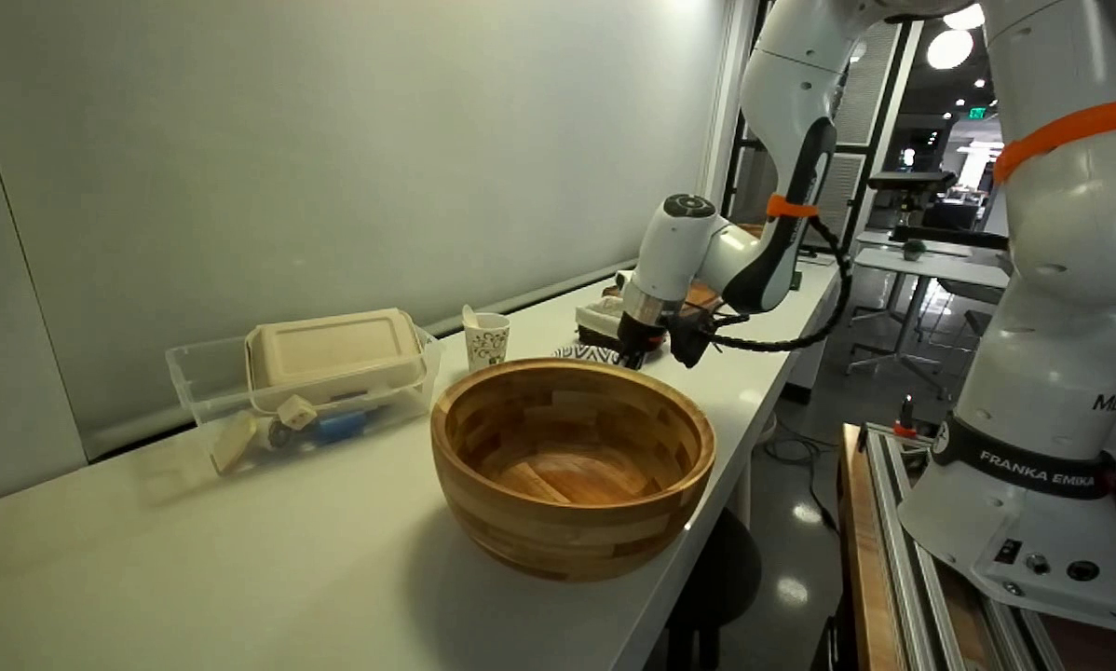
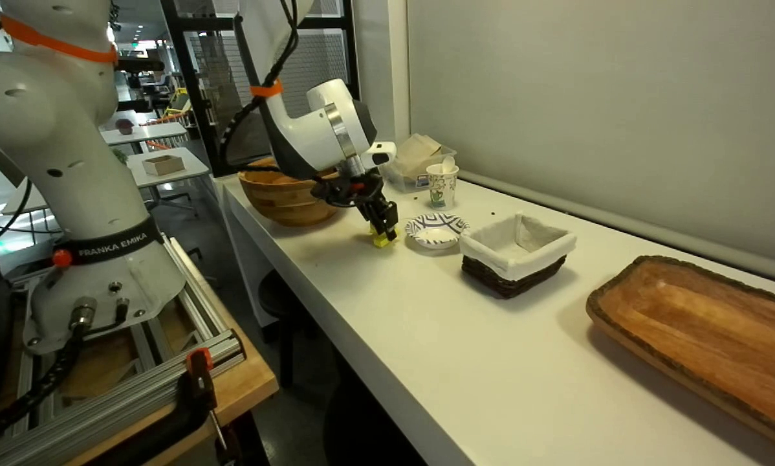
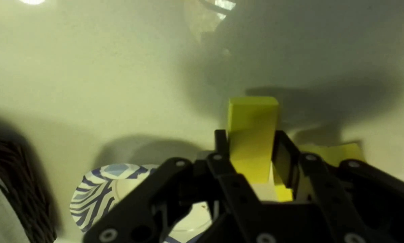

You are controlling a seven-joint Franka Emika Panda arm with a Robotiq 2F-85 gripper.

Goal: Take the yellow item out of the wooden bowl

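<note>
The yellow block [image 3: 253,130] is outside the wooden bowl [image 1: 572,540], well apart from it, low over the table [image 2: 439,323]. I judge the removal itself done and the set-down in hand. Contact between block and table I could not confirm; the fingers [image 3: 221,145] cover too much of it. The next move, in my assessment, calls for verifying that the block bears on the table, parting the fingers evenly, then lifting straight up so that nothing is dragged or tipped.

My gripper [image 3: 251,138] is narrowed to the width of the block. In the wrist view one finger lies against each long side, and I find the block held between them. A further yellow patch [image 3: 337,153] shows behind one finger; whether it is a separate piece or part of the same item I cannot tell. I note it as a possible snag on release.

Outward from there, a patterned bowl [image 2: 436,238] sits just beside the gripper and should be given room on withdrawal. A paper cup [image 2: 442,188] stands upright near it, and a cloth-lined basket [image 2: 536,259] is just beside it. In an exterior view, the visible inside of the wooden bowl shows nothing yellow; the part behind the near rim is hidden.
</note>
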